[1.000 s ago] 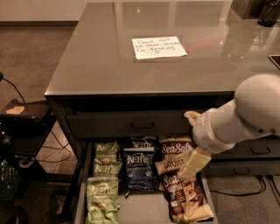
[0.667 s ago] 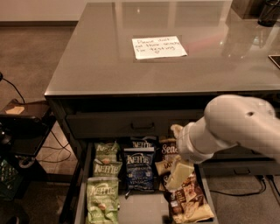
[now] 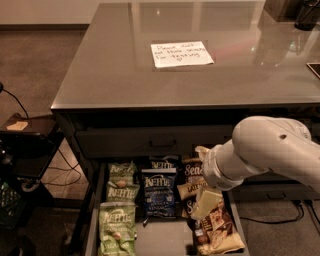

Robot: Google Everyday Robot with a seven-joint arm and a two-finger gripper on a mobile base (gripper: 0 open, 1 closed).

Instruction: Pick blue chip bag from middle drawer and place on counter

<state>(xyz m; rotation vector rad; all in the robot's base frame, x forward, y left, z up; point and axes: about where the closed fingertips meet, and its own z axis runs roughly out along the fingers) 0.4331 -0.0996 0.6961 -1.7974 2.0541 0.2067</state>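
The blue chip bag (image 3: 159,192) lies flat in the middle of the open middle drawer (image 3: 91,227), between green bags on its left and tan bags on its right. My gripper (image 3: 205,203) hangs from the white arm (image 3: 265,150) over the tan bags, just right of the blue bag and apart from it. The counter (image 3: 125,75) is above the drawer and bears the white handwritten note (image 3: 181,53).
Green Kettle bags (image 3: 118,225) fill the drawer's left side and tan Sea Salt bags (image 3: 220,235) its right. A closed drawer with a bar handle (image 3: 162,144) sits above. A dark cart with cables (image 3: 25,145) stands at the left. A dark object (image 3: 307,12) sits on the counter's far right.
The arm has come down toward the drawer. The gripper has moved left, closer to the blue chip bag. The bags have not moved.
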